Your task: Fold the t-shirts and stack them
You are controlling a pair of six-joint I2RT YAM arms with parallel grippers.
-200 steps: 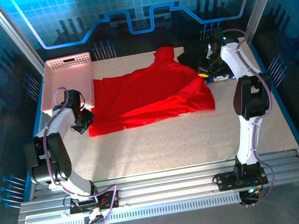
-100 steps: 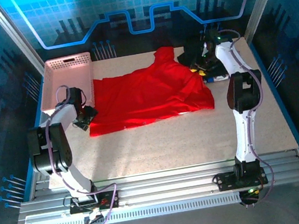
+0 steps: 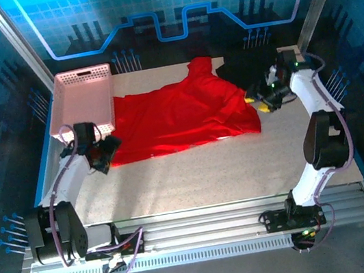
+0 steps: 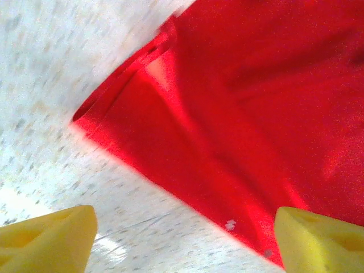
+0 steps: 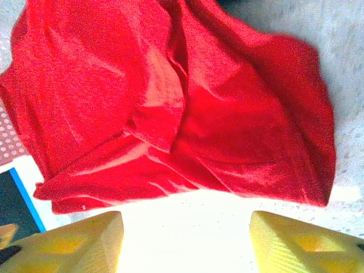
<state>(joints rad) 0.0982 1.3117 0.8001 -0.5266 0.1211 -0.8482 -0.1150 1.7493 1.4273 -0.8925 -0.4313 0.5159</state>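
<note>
The red t-shirt (image 3: 182,115) lay spread and rumpled over the far half of the table (image 3: 209,174), with one flap reaching toward the far edge. In the left wrist view its near left corner was doubled over into a layered hem. In the right wrist view the cloth showed soft creases and overlapping folds. A black shirt (image 3: 244,68) lay at the far right corner, just behind the red one.

The pink basket (image 3: 83,100) stood at the far left corner, and I could see its perforated far wall and pale pink floor. The red shirt's left edge lay just beside it; I could not tell whether they touched.

The near half of the speckled tabletop, between the red hem and the arm bases, was bare.

The left gripper (image 3: 106,150) sat at the shirt's near left corner. Its yellow pads (image 4: 51,236) were wide apart, with only tabletop and hem between them. The right gripper (image 3: 257,101) sat at the shirt's right edge, its fingers also spread and holding nothing.
</note>
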